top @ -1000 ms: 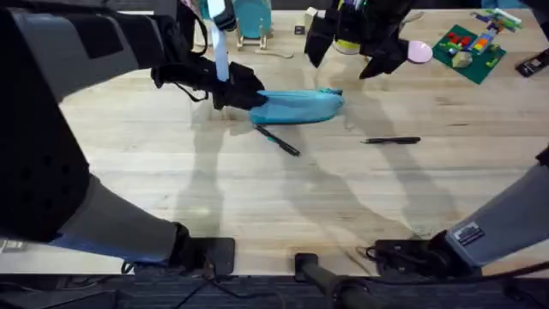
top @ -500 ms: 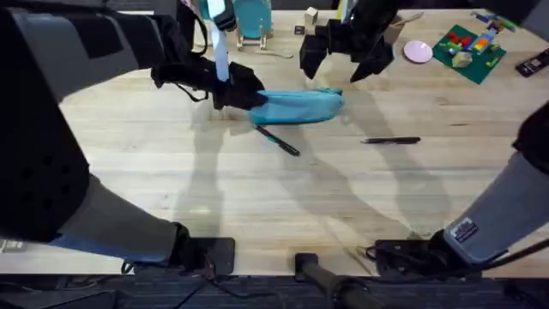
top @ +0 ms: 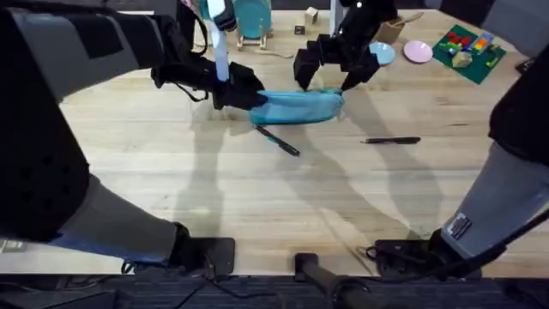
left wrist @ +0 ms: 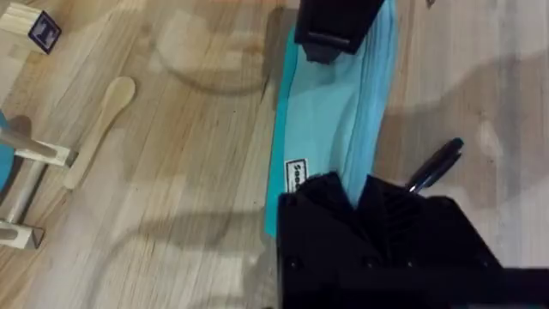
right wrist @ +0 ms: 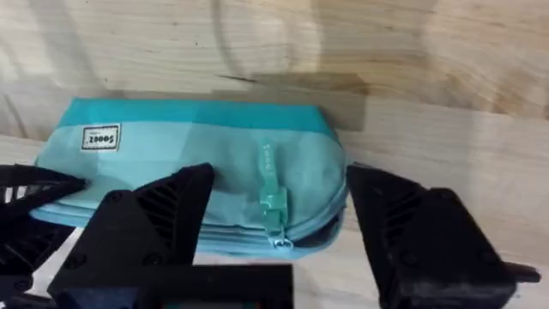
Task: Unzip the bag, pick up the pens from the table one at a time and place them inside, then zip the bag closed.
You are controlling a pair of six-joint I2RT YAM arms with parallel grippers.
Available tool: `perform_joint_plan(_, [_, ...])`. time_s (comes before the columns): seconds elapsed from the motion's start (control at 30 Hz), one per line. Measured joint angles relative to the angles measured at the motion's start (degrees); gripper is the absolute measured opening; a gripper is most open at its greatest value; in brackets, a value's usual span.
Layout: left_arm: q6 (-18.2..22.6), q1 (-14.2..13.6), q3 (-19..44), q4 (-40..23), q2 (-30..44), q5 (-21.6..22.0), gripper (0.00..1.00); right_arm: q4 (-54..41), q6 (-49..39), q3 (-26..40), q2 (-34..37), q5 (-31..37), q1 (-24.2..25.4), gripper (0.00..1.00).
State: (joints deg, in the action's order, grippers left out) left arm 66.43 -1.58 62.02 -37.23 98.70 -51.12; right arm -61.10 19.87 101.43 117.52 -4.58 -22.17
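From overhead, one turquoise bag [top: 298, 106] lies toward the far edge of the table [top: 257, 197], near its middle, and two pens sit on the bare wood: one pen [top: 276, 140] just on the near side of the bag, angled, the other pen [top: 391, 140] well off toward the right edge. Left gripper [top: 243, 93] is clamped on the bag's left end; right gripper [top: 327, 72] hangs over the bag's right end, fingers spread wide and grasping nothing. Along the far edge there's clutter: a pink disc [top: 419, 51], a green plate of coloured bricks [top: 467, 50], a small wooden block [top: 310, 15]. Over to the left wrist camera: the bag [left wrist: 330, 120] runs away from the black fingers [left wrist: 343, 202], which pinch its labelled end; the other arm's gripper [left wrist: 334, 26] sits at the far end; one pen [left wrist: 436, 164] lies just beside the bag, and a wooden spoon [left wrist: 99, 129] rests apart on the planks. Right wrist camera now: the bag [right wrist: 197, 163] is below the open black fingers [right wrist: 154, 223], its zipper pull [right wrist: 273, 202] lying between them, zip closed.
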Motion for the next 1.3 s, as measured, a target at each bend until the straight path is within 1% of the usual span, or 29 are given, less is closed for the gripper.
perform_joint_plan(0.13, [0.0,0.0,0.0,0.0,0.0,0.02,0.042,-0.11,-0.25,0.0,0.54,-0.45,0.0,0.898])
perform_joint_plan(0.2, [0.0,0.0,0.0,0.0,0.0,0.03,0.043,-0.19,-0.29,0.0,0.73,-0.43,0.0,0.855])
perform_joint_plan(0.23, [0.01,0.0,0.0,-0.02,0.0,0.03,0.041,-0.21,-0.38,0.0,0.73,-0.38,0.02,0.815])
perform_joint_plan(0.4, [0.0,0.0,0.0,-0.02,0.0,0.17,0.042,-0.42,-0.69,0.0,0.73,-0.3,0.02,0.535])
perform_joint_plan(0.5, [0.02,0.02,0.0,-0.02,0.0,0.29,0.041,-0.66,-0.82,0.0,0.73,0.7,0.22,0.276])
perform_joint_plan(0.53, [0.0,0.01,0.0,-0.03,0.0,0.36,0.041,-0.68,-0.83,0.0,0.73,0.86,0.35,0.204])
perform_joint_plan(0.57, [0.0,0.0,0.0,-0.04,0.0,0.37,0.043,-0.66,-0.84,0.0,0.73,0.96,0.49,0.144])
perform_joint_plan(0.6, [0.02,0.0,0.0,-0.04,0.0,0.38,0.043,-0.66,-0.84,0.0,0.73,0.96,0.57,0.107])
perform_joint_plan(0.73, [0.0,0.0,0.0,-0.04,0.0,0.38,0.042,-0.66,-0.85,0.0,0.73,0.98,0.61,0.09])
perform_joint_plan(0.83, [0.0,0.0,0.0,-0.04,0.0,0.39,0.042,-0.79,-0.86,0.0,0.73,1.25,0.66,0.036])
perform_joint_plan(1.07, [0.0,0.0,0.0,-0.07,0.0,0.38,0.042,-1.36,-1.52,0.0,0.73,0.51,1.67,0.032])
perform_joint_plan(1.3, [0.0,0.0,0.0,-0.05,0.0,0.34,0.042,-1.33,-2.01,0.0,0.71,-2.35,4.08,0.032])
